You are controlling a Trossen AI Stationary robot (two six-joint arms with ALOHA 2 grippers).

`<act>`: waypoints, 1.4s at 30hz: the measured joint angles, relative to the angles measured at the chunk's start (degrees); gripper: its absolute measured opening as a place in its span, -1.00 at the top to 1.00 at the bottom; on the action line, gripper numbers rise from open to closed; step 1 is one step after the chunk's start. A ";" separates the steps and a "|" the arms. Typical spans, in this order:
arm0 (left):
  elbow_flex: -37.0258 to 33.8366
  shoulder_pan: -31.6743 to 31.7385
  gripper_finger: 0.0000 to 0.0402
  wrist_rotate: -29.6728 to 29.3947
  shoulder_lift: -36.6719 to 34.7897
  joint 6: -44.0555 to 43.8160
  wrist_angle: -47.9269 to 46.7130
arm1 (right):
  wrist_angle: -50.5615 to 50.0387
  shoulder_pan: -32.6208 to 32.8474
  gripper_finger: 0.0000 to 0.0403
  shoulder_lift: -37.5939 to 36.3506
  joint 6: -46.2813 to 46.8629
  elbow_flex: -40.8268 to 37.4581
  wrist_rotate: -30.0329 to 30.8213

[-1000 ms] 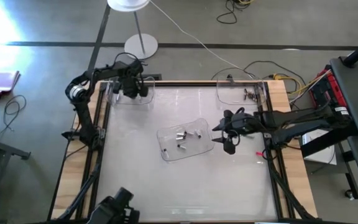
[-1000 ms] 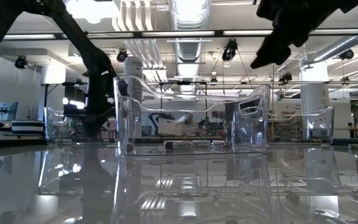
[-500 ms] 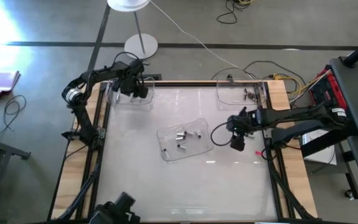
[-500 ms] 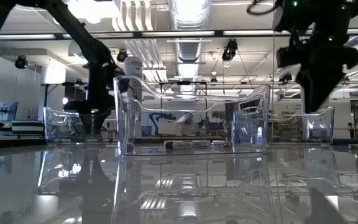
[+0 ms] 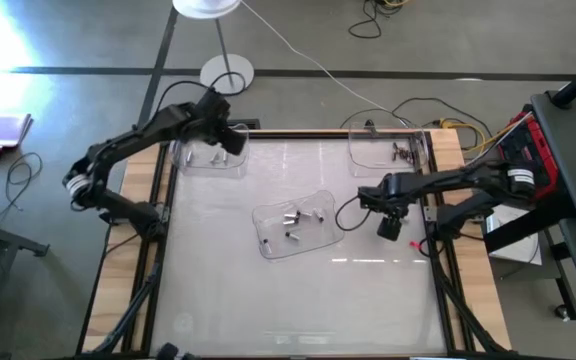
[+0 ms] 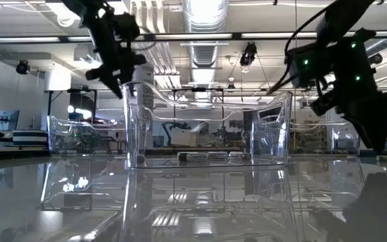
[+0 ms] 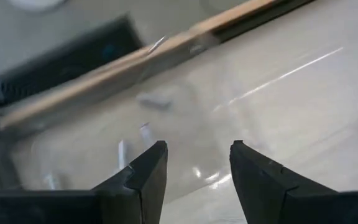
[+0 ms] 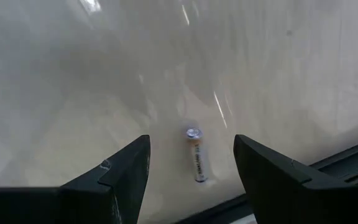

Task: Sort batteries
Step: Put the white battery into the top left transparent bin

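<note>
Several batteries (image 5: 293, 222) lie in the clear middle tray (image 5: 264, 246); they also show through its wall in the low view (image 6: 207, 156). More batteries (image 5: 403, 152) lie in the far-right tray (image 5: 373, 155), and a few batteries (image 7: 145, 134) in the far-left tray (image 5: 208, 162). One orange-labelled battery (image 8: 196, 158) lies flat on the table near the right rail (image 5: 417, 246). My right gripper (image 8: 191, 142) hangs open above it, pointing down, a finger on each side, well clear. My left gripper (image 7: 197, 158) hovers open above the far-left tray.
The three clear trays stand on a glossy table top framed by dark rails and wooden edges (image 5: 450, 150). Bare table lies between the middle tray and the near edge (image 5: 298, 310). A white lamp stand (image 5: 226, 72) and cables lie beyond the far edge.
My right gripper has moved from beside the middle tray toward the table's right edge, tipped to point down and sunk closer to the table. My left arm has risen above the far-left tray and shifted slightly right.
</note>
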 joint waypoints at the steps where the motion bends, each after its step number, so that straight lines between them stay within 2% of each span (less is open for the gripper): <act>1: 0.00 -1.19 0.23 -0.10 -1.15 0.01 0.59 | -0.29 -0.82 -0.11 1.17 -0.75 0.00 -0.11; 5: 0.00 -5.30 0.23 -1.32 -4.68 0.18 2.07 | -0.58 -3.80 -0.11 6.01 -2.12 -0.02 -0.84; 11: 0.00 -9.71 0.23 -8.31 -7.31 0.27 2.11 | -1.02 -4.76 -0.10 12.76 -2.87 0.27 -1.66; 14: 0.00 -10.84 0.23 -10.15 -8.17 0.27 2.14 | -0.93 -4.60 -0.04 14.77 -3.35 0.24 -2.47; 17: 0.00 -11.71 0.23 -11.58 -9.09 0.67 2.33 | -0.75 -4.59 0.12 15.25 -3.50 0.21 -3.10; 22: 0.00 -12.99 0.23 -11.81 -11.15 1.41 3.42 | -0.20 -4.54 0.55 14.37 -3.67 0.13 -4.10; 25: -0.05 -14.80 0.23 -15.64 -13.07 1.79 6.79 | -0.14 -4.54 0.82 14.27 -3.63 0.09 -4.07; 27: -0.44 -16.75 0.23 -18.87 -14.70 3.57 11.59 | 0.14 -4.47 0.89 14.12 -3.20 0.03 -3.64; 31: -2.38 -21.89 0.23 -19.93 -17.93 10.91 23.70 | -0.32 -4.00 0.88 11.50 -0.86 0.65 -3.03; 35: -6.73 -28.45 0.23 -16.15 -21.17 21.02 34.96 | -2.74 -2.92 0.89 3.74 -0.12 4.77 -1.32; 39: -11.64 -33.97 0.23 -15.06 -23.22 22.38 42.19 | -2.51 -2.08 0.90 -4.36 1.08 10.02 -1.58; 42: -16.45 -36.86 0.25 -13.81 -23.44 22.42 46.82 | 2.69 -1.72 0.90 -9.40 1.43 14.09 0.27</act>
